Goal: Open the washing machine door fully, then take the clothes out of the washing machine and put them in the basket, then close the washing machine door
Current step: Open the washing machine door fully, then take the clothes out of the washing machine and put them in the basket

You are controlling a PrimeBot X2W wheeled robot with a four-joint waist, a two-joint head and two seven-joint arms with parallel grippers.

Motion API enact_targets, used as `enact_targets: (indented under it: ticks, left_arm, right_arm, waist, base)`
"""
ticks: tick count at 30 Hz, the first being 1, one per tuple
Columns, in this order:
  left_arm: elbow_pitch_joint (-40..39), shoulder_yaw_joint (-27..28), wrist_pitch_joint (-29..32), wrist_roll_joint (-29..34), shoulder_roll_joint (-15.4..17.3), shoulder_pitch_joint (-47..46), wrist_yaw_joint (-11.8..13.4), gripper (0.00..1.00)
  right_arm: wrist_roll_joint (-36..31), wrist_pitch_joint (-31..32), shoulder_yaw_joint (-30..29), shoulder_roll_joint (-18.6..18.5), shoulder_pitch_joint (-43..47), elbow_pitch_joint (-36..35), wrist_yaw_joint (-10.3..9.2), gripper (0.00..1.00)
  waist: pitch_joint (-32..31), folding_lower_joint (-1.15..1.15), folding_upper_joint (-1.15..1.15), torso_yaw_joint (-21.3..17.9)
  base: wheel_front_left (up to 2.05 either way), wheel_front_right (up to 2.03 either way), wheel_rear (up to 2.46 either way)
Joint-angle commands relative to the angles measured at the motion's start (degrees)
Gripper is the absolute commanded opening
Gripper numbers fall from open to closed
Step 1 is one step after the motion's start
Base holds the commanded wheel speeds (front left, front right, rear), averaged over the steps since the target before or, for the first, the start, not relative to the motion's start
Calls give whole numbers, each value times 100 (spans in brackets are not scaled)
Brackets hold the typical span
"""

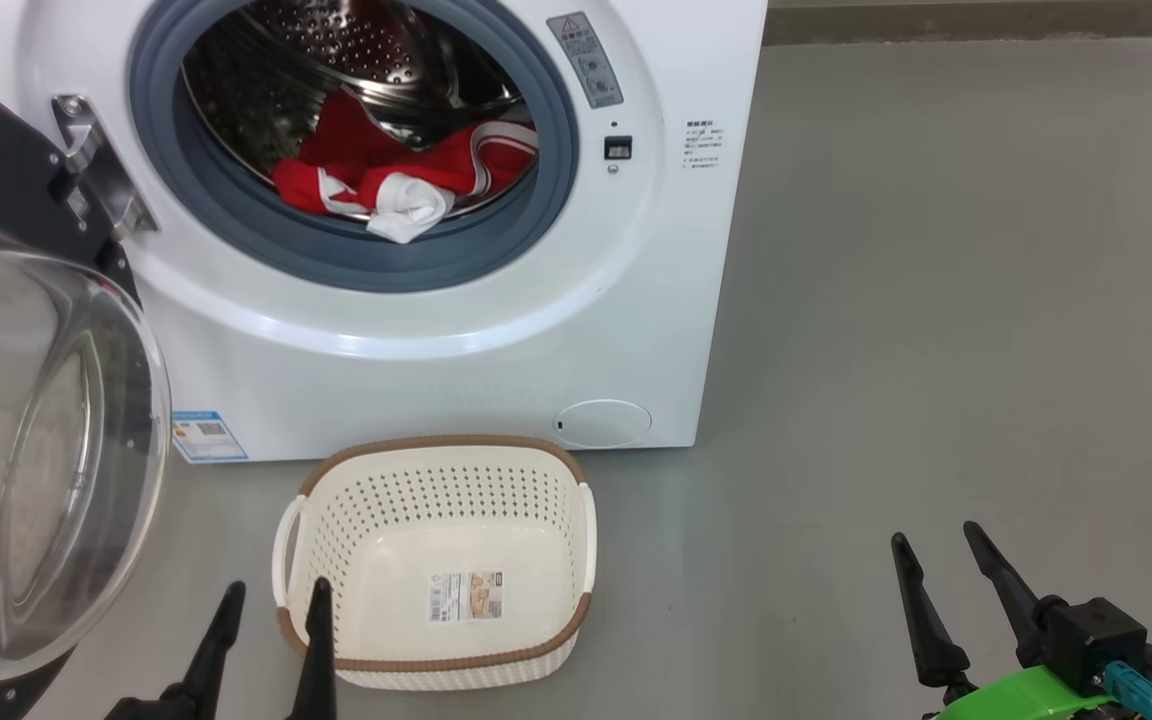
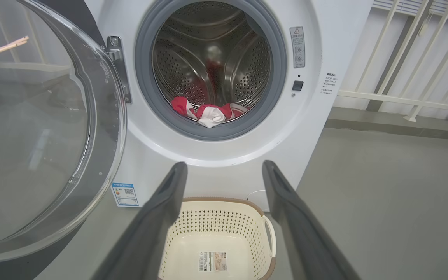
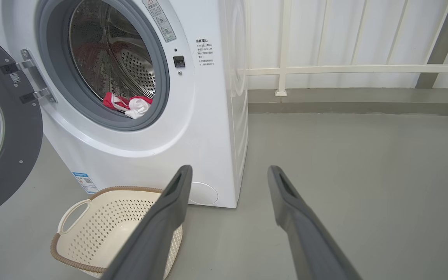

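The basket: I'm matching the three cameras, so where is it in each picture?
Head view: basket at bottom, left of centre, before the washing machine.
Left wrist view: bottom centre, seen between the left gripper's fingers.
Right wrist view: bottom left, partly behind one finger of the right gripper.
Shared landmark: the blue label low on the washing machine, above the basket's left side.

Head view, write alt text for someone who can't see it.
A white box-shaped washing machine stands with its round black-rimmed glass door open at left and red-and-white fabric clothes in its steel drum. A cream perforated plastic basket sits empty before it; the left gripper and right gripper wait below, fingers open.
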Motion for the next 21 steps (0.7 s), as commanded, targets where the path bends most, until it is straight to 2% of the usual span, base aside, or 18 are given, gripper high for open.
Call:
enact_targets:
  ticks: [1,21]
  left_arm:
    - [-182,166,25,45,95,-72,28,100]
    - [-148,116,84,-55,184,52,39,100]
  right_arm:
    - [-10,-52,158,-70,-59,-165,36,100]
    - [-11,51,126,-70,93,-294,36,100]
  waist:
    - [-44,0,0,-9]
    - [-190,0,0,-36]
  base:
    - [0,0,0]
    - [0,0,0]
